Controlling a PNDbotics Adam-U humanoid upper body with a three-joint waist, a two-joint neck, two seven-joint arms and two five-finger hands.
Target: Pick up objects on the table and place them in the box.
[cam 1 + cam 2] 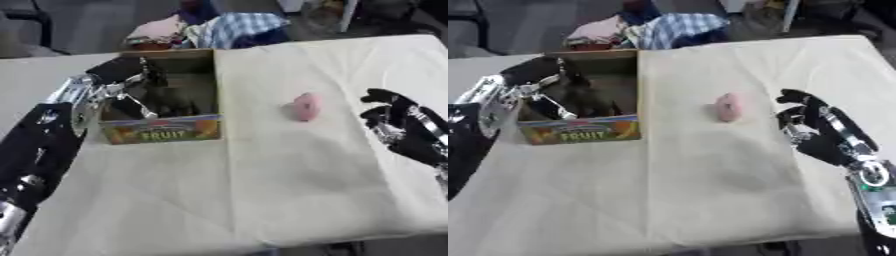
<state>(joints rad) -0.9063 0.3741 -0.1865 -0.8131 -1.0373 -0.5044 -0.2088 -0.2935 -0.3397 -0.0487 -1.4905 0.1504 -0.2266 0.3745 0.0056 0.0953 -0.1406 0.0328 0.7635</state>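
A cardboard box (162, 129) with a FRUIT label on its front stands on the left part of the white-covered table (262, 190). My left hand (131, 75) reaches over the box's left wall, its dark fingers (171, 100) pointing nearly sideways inside with nothing seen between them. What lies on the box's floor is hidden in shadow. A small pink rounded object (304, 106) lies on the cloth to the right of the box. My right hand (820, 127) hovers to the right of the pink object, apart from it, open and holding nothing.
A heap of clothes, checked and pink (219, 27), lies just past the table's far edge behind the box. The table's front edge (262, 245) runs along the bottom, and its right edge lies behind my right hand.
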